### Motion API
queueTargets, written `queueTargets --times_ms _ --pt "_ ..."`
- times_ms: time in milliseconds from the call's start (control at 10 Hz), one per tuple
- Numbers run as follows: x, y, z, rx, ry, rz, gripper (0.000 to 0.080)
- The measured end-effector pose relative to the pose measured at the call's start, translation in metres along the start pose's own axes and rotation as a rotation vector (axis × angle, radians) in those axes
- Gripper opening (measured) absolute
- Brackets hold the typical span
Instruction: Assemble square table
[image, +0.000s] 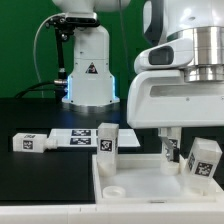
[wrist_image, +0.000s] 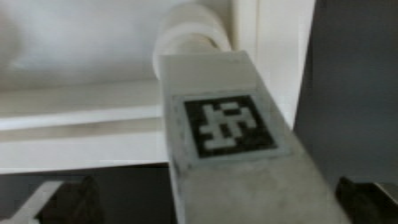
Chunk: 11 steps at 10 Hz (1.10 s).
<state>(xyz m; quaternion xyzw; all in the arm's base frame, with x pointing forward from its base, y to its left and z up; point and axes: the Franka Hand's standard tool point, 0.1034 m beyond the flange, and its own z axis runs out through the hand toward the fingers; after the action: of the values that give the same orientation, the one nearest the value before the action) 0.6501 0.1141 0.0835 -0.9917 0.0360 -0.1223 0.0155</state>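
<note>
Square top (image: 140, 195) lies flat on the dark surface (image: 40, 170), on the near side of the exterior view. Two legs are loose: a lying leg (image: 30, 143) at that view's far left and a tilted leg (image: 203, 160) at the right. An upright leg stands in the top's far-left corner socket. A fourth leg (wrist_image: 222, 120) appears seated in a corner socket, with the claw (wrist_image: 214, 200) spread open around the tilted leg, gripping nothing. Judgement: two of four fitted.

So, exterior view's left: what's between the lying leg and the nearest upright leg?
The marker board lies flat on the dark table between the lying leg and the upright leg; only the exterior view shows it.
</note>
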Motion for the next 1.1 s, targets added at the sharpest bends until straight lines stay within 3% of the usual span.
queueTargets --times_ms 300,700,800,900,1000,1100 --pt "-0.012 0.009 0.002 -0.007 -0.214 0.021 0.0649" --pt "-0.014 0.010 0.005 -0.018 -0.227 0.110 0.0622" --pt "-0.014 0.010 0.005 -0.019 -0.227 0.128 0.0451" --pt "-0.014 0.010 0.005 -0.027 -0.227 0.193 0.0451" --pt "-0.014 0.010 0.005 -0.035 -0.226 0.268 0.0278" --pt "-0.014 0.010 0.006 -0.044 -0.225 0.342 0.0281"
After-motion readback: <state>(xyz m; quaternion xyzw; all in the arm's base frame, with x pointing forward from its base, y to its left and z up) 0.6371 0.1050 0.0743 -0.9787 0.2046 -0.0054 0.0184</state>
